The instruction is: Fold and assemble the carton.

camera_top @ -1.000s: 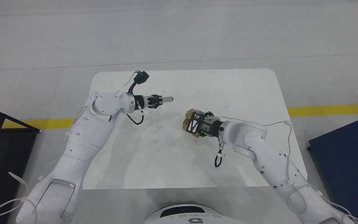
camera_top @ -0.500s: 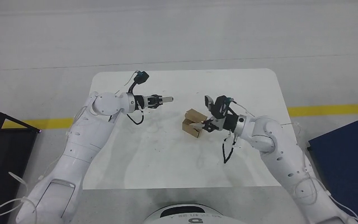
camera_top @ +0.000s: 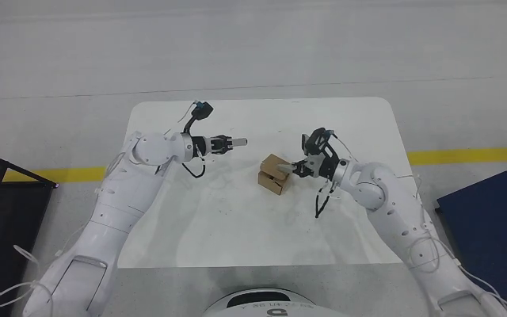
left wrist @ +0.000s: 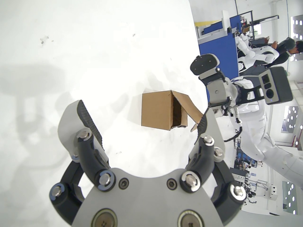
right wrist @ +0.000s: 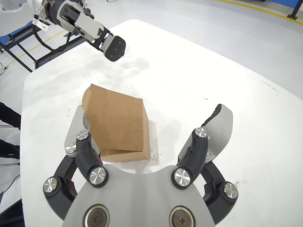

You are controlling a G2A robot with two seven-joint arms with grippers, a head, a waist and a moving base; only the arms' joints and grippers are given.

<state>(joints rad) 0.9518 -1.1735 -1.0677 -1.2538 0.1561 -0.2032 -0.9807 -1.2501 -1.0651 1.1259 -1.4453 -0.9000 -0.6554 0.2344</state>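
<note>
Finds the carton (camera_top: 273, 173) resting on the white table (camera_top: 356, 127) close to centre, partly formed: brown walls closed, one end gaping, a loose flap (left wrist: 188, 105) lying over the top. Reads its long axis, in the top view, as running roughly from seven o'clock to one o'clock, with the flap lying over from the one o'clock side and the mouth showing toward the near side.

Places the right gripper (camera_top: 305, 164) just beside the flap, with the carton at about eight o'clock from it. Shows its fingers (right wrist: 220, 124) spread wide and clamping nothing, one of them close against the flap; cannot confirm actual contact. Places the left gripper (camera_top: 238, 142) near but apart, above the table, with the carton at about four o'clock from it and a closed wall turned its way. Shows those fingers (left wrist: 73, 119) likewise parted and empty.

Judges the right arm nearer and better set for the flap. Probably calls for pressing the flap toward eight o'clock, across the mouth, with the left gripper bracing the opposite wall. Risks sliding the light carton across the table rather than creasing it, absent such backing.
</note>
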